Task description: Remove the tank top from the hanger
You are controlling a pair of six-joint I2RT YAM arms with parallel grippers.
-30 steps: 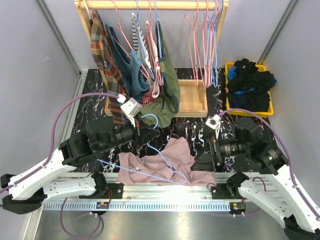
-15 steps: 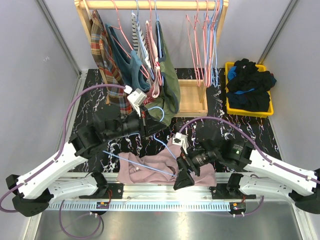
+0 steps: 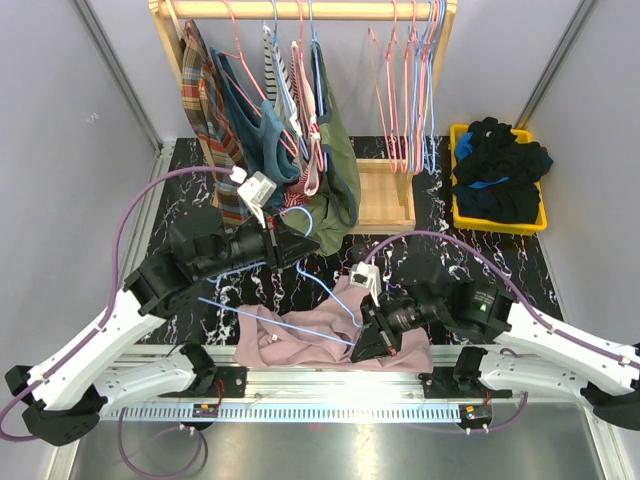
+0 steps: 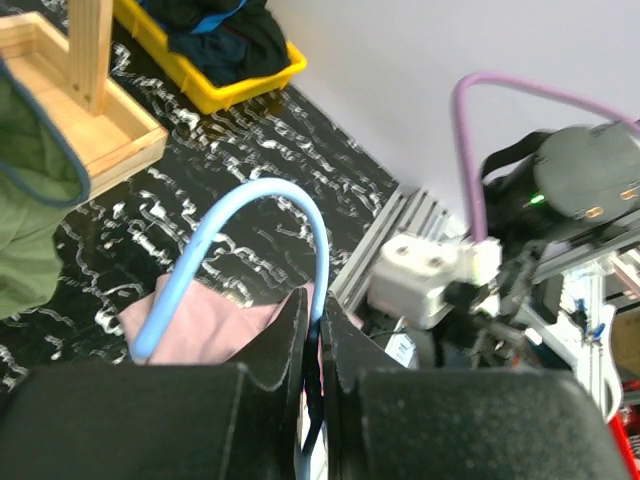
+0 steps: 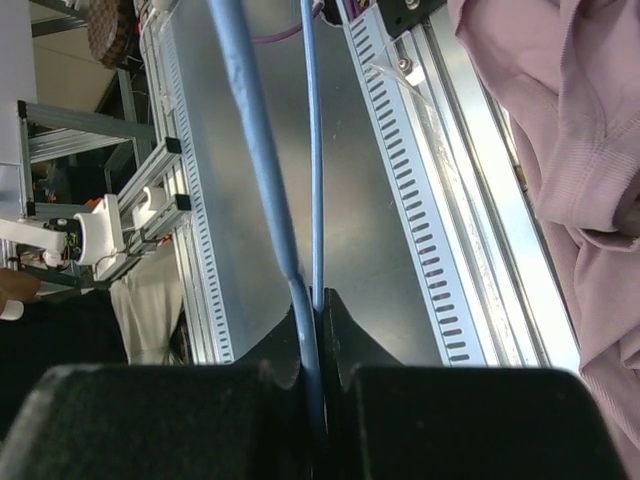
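Observation:
A pink tank top (image 3: 300,340) lies crumpled on the black marbled table near its front edge, with a light blue wire hanger (image 3: 322,290) held in the air above it. My left gripper (image 3: 305,245) is shut on the hanger's hook. In the left wrist view the hook (image 4: 270,188) curves up from between the left gripper's (image 4: 315,305) jaws, with the tank top (image 4: 215,320) below. My right gripper (image 3: 362,345) is shut on the hanger's lower right end. In the right wrist view the blue wire (image 5: 260,140) runs into the right gripper's (image 5: 317,300) closed jaws, and the tank top (image 5: 580,150) is at the right.
A wooden rack (image 3: 300,10) at the back carries several garments on hangers and a group of bare hangers (image 3: 410,90). Its wooden base (image 3: 385,195) sits on the table. A yellow bin (image 3: 500,222) of dark clothes stands at the back right. A metal rail (image 3: 320,385) borders the front edge.
My right arm swung left from the table's right side to the hanger's lower end and its gripper shut there. My left gripper drew the hook slightly back.

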